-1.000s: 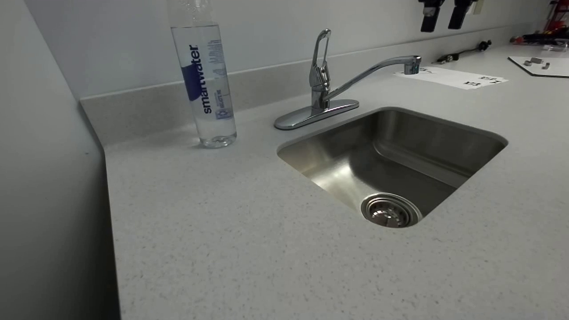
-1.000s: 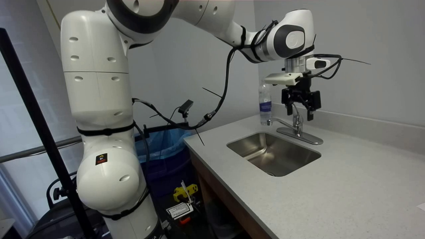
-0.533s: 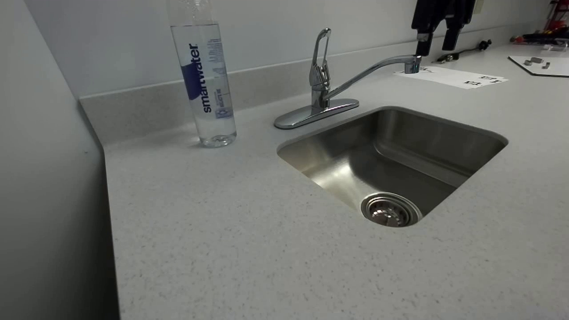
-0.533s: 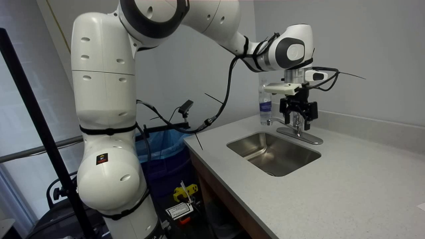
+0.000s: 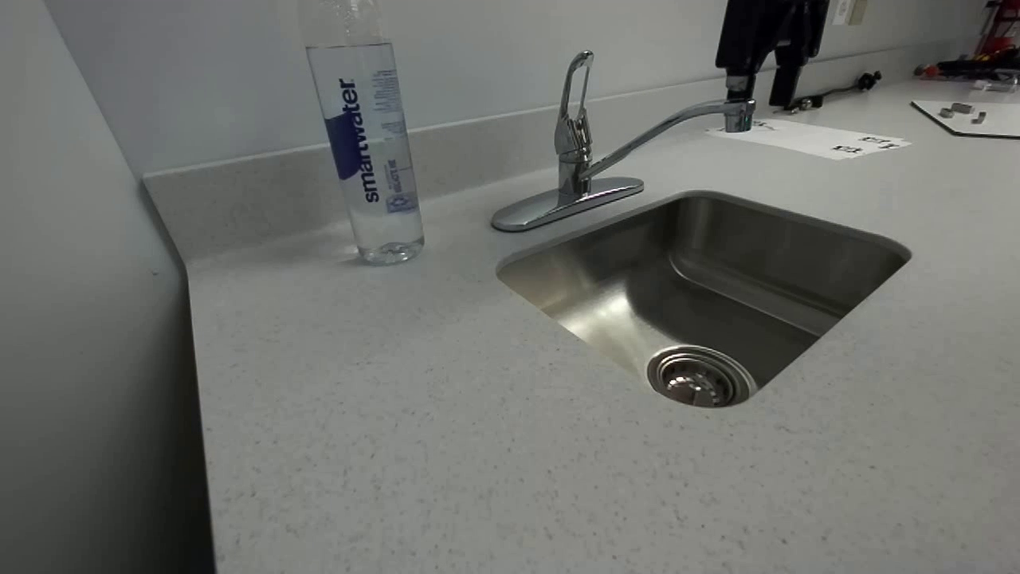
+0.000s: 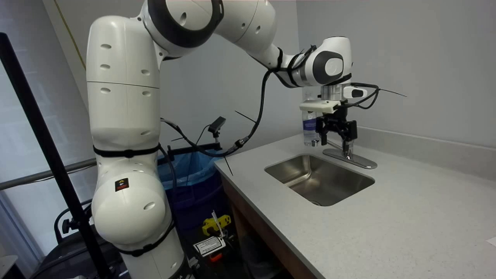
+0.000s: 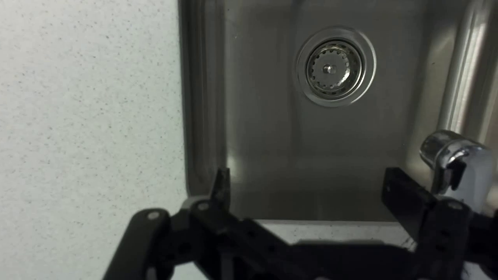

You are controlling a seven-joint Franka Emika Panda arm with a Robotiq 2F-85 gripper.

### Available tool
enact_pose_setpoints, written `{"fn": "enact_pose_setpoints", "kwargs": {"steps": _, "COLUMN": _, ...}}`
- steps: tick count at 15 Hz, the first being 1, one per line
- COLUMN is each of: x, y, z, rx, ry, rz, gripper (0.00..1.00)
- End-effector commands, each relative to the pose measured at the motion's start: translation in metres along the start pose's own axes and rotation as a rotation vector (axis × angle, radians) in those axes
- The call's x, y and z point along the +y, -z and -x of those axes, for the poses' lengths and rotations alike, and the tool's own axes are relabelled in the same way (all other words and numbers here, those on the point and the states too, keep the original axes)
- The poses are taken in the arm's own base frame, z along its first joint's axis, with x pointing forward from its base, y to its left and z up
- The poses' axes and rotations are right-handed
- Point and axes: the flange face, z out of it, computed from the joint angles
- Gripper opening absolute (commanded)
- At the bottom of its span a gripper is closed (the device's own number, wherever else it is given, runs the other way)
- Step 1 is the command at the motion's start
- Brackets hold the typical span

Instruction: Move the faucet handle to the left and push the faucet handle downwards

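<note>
One handle, set on top of one tap and pointed up toward one o'clock, is seen at nine o'clock from the one hand in an exterior view, with the hand spread wide, nothing held in it, and one sink and one bottle counted nearby.

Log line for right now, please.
hand: open, empty | faucet handle: upright, untouched | spout: beside hand, contact unclear | bottle: standing on counter
</note>
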Motion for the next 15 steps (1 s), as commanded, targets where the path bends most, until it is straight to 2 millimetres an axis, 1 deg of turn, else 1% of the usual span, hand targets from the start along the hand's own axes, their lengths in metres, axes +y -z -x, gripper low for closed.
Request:
{"fn": "enact_pose_setpoints", "kwargs": {"steps": 1, "x": -0.015, "y": -0.002, "z": -0.004, "rx": 0.019, "ry": 0.017, "rz": 0.005, "gripper": 1.0}}
{"fn": "enact_pose_setpoints", "kwargs": {"steps": 4, "x": -0.025, "y": -0.008, "z": -0.005, "rx": 0.026, "ry": 0.031, "rz": 0.007, "gripper": 1.0}}
{"fn": "enact_pose_setpoints", "kwargs": {"steps": 8, "x": -0.03, "y": -0.004, "z": -0.005, "rx": 0.06, "ry": 0.037, "rz": -0.012, "gripper": 1.0}}
{"fn": "enact_pose_setpoints", "kwargs": {"steps": 12, "x": -0.043, "y": -0.006, "z": 0.001, "rx": 0.105, "ry": 0.041, "rz": -0.037, "gripper": 1.0}}
{"fn": "enact_pose_setpoints", "kwargs": {"steps": 15, "x": -0.057, "y": -0.011, "z": 0.007, "rx": 0.122, "ry": 0.057, "rz": -0.056, "gripper": 1.0}}
